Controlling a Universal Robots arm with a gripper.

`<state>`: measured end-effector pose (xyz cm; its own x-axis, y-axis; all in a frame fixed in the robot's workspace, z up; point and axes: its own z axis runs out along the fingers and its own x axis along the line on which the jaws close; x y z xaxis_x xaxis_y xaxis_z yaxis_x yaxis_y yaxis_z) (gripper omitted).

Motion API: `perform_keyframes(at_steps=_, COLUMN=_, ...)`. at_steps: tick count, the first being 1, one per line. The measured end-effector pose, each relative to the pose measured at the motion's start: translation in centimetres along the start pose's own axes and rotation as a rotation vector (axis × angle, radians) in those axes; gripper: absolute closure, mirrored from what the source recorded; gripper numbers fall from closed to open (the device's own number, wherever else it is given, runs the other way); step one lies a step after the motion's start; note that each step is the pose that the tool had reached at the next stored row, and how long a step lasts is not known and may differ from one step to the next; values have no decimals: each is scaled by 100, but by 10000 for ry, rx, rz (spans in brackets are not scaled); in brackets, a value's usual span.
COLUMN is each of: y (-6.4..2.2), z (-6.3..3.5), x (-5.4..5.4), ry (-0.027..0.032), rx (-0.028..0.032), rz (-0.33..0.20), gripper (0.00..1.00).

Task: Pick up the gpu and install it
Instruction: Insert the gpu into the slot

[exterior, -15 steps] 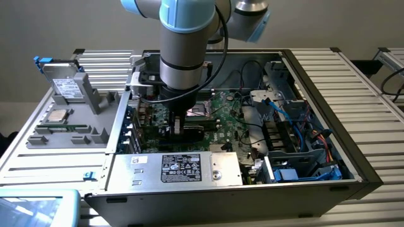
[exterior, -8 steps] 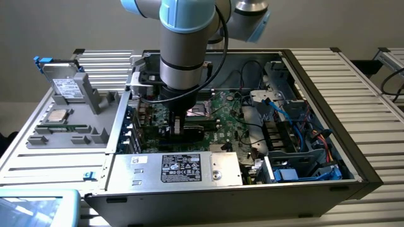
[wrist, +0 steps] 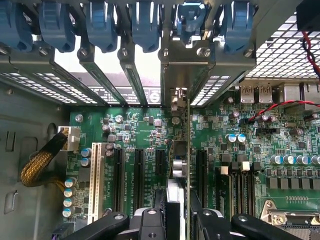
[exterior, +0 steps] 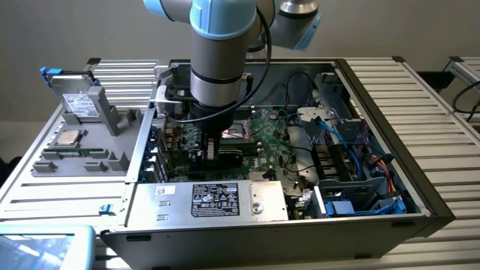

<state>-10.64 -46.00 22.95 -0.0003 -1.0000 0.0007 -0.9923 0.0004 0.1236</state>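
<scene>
Down inside the open pc case (exterior: 420, 202), gripper (wrist: 177, 212) jaws clamp the gpu (wrist: 179, 150) edge-on, long axis running w/ the motherboard (wrist: 280, 150) slots, bracket end at the rear openings.

Slatted metal table (exterior: 420, 84), loaded.
On it: open computer case (exterior: 360, 228) in the middle; grey parts holder (exterior: 82, 152) beside it at the exterior view's left; blue-rimmed tray (exterior: 45, 242) near the corner.

Dim, even lighting; rear slots glare; edges perhaps softened.
</scene>
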Motion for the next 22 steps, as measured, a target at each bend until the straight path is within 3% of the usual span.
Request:
perform_keyframes(at_steps=11, y=-3, z=1, x=1, ry=1, rx=4, rz=-5, gripper=70)
perform_keyframes(at_steps=12, y=-2, z=1, x=1, ry=-2, rx=2, rz=-4, gripper=64)
perform_keyframes(at_steps=14, y=-2, z=3, x=-1, ry=-14, rx=6, rz=-3, gripper=64)
perform_keyframes(at_steps=15, y=-1, z=-3, x=-1, ry=-4, rx=1, rz=-2, gripper=58)
perform_keyframes(at_steps=16, y=0, z=-10, x=0, ry=-2, rx=1, rz=-2, gripper=58)
perform_keyframes(at_steps=18, y=4, z=-43, x=0, ry=-1, rx=1, rz=-1, gripper=58)
perform_keyframes(at_steps=22, y=25, z=-211, x=0, ry=-2, rx=7, rz=-2, gripper=58)
